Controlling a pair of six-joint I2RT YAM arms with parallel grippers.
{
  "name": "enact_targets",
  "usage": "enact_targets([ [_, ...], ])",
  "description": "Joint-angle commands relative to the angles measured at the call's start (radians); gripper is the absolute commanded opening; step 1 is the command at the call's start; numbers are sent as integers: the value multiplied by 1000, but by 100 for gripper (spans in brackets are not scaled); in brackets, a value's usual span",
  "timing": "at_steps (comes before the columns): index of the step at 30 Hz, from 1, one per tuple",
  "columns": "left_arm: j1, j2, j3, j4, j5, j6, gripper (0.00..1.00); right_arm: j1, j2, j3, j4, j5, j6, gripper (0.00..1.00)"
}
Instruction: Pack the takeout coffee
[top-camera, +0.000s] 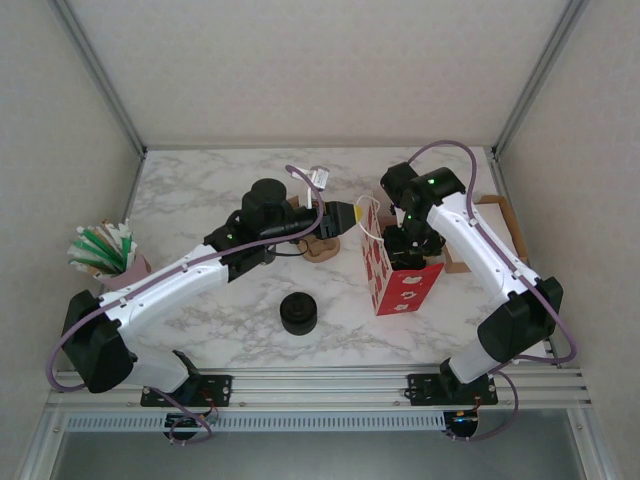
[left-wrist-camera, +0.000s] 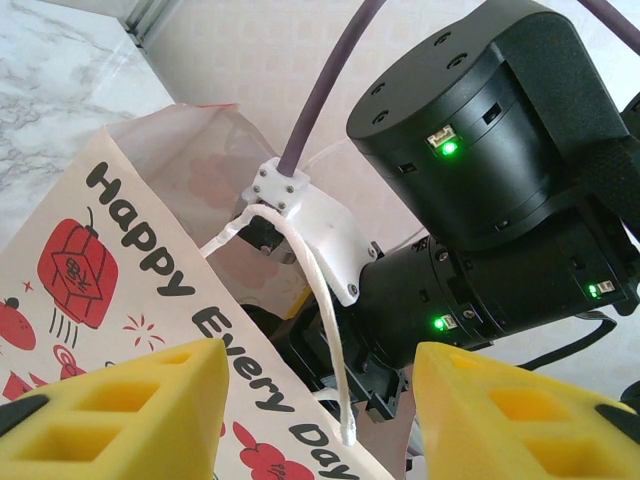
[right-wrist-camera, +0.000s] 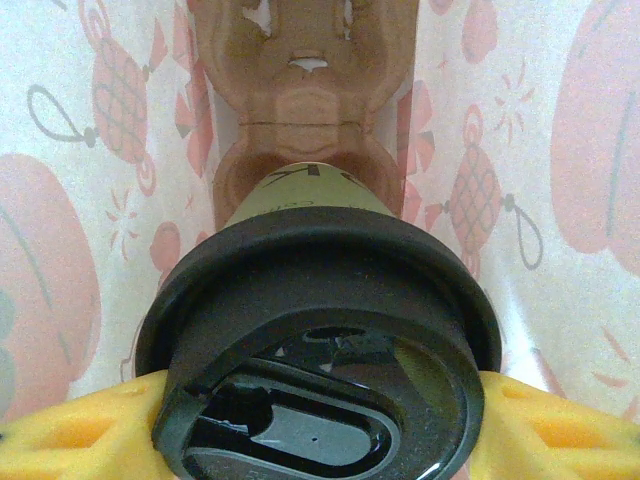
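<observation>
The takeout coffee (right-wrist-camera: 320, 330), an olive-sided cup with a black lid, hangs inside the red-and-white paper bag (top-camera: 400, 285). My right gripper (right-wrist-camera: 320, 430) is shut on it, with its yellow fingers (right-wrist-camera: 70, 430) pressed against both sides of the lid. A brown cardboard holder (right-wrist-camera: 300, 120) lies at the bag's bottom below the cup. From above, the right wrist (top-camera: 412, 240) reaches down into the bag's mouth. My left gripper (left-wrist-camera: 315, 410) stands open at the bag's left top edge (top-camera: 362, 215). The bag wall (left-wrist-camera: 120, 260) and a white string handle (left-wrist-camera: 320, 300) are just beyond its fingertips.
A squat black stack of lids (top-camera: 298, 313) sits on the marble table in front of the left arm. A cup of straws (top-camera: 105, 250) stands at the far left. A brown cardboard piece (top-camera: 322, 245) lies beside the bag, and a cardboard tray (top-camera: 500, 225) is at the right.
</observation>
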Motion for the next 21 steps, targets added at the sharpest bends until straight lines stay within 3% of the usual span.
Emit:
enact_targets([
  [1,-9,-33,-7,8,-17,18,52,2,-20,-8,-9,3,14,66],
  [21,-9,-35,-5,8,-16,21,52,1,-11,-14,-13,-1,16,66],
])
